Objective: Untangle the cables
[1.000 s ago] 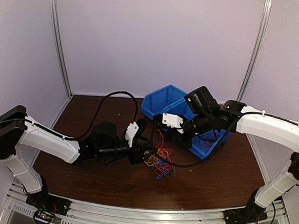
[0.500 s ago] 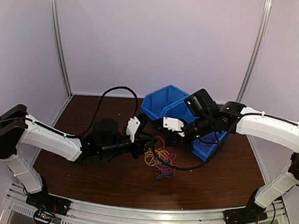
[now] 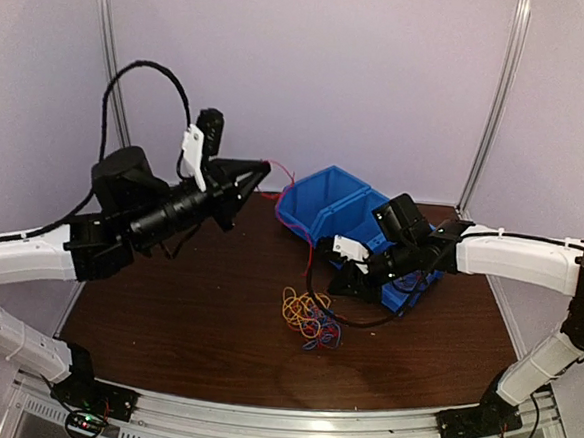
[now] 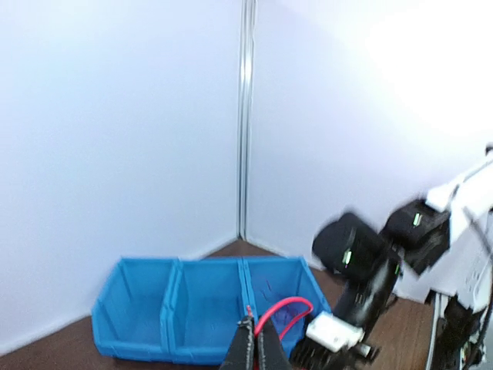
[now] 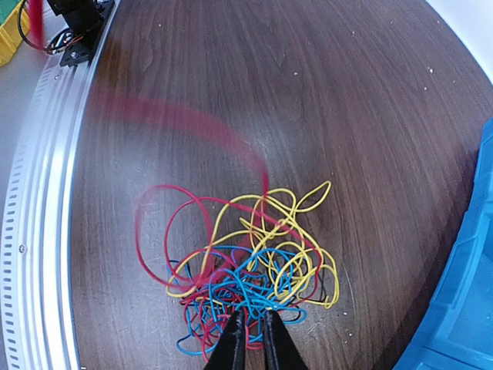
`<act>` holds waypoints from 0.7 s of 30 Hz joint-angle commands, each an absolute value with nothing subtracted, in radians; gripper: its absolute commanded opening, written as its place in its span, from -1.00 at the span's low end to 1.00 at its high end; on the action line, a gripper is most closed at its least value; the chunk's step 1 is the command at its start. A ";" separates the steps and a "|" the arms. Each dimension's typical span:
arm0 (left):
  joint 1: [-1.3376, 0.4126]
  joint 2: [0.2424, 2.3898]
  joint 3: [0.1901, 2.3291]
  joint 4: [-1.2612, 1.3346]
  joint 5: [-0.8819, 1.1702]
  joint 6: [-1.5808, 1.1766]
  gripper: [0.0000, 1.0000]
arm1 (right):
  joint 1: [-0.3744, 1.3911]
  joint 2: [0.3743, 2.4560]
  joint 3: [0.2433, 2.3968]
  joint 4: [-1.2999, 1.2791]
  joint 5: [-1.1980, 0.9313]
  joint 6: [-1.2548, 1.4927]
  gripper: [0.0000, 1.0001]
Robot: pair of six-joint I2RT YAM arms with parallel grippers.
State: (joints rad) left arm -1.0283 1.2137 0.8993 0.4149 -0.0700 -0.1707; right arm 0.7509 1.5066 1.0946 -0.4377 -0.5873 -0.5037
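Hovering high to the left of the bin (image 3: pixel 319 196), my left gripper (image 3: pixel 261 167) is pressed together on a red cable (image 4: pixel 302 300). That strand slopes down past the bin's front edge to the cables (image 3: pixel 310 316) heaped on the table (image 3: pixel 165 310) just in front of the bin. My right gripper (image 5: pixel 252 331) hangs low over the heap, fingers almost together; whether they pinch a strand I cannot tell. Brown tabletop spreads left of the bin to the wall, and the heap lies well apart from the near rail (image 3: pixel 288 419).
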 commanded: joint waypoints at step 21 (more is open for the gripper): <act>-1.028 1.025 1.204 0.039 -0.331 -0.062 -1.00 | 0.732 1.545 1.130 -0.440 -0.621 -0.560 0.10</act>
State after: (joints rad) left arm -1.0286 1.0515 1.1076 0.0574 -0.2909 -0.0906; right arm 0.7326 1.5604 1.1000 -0.4370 -0.6460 -0.5274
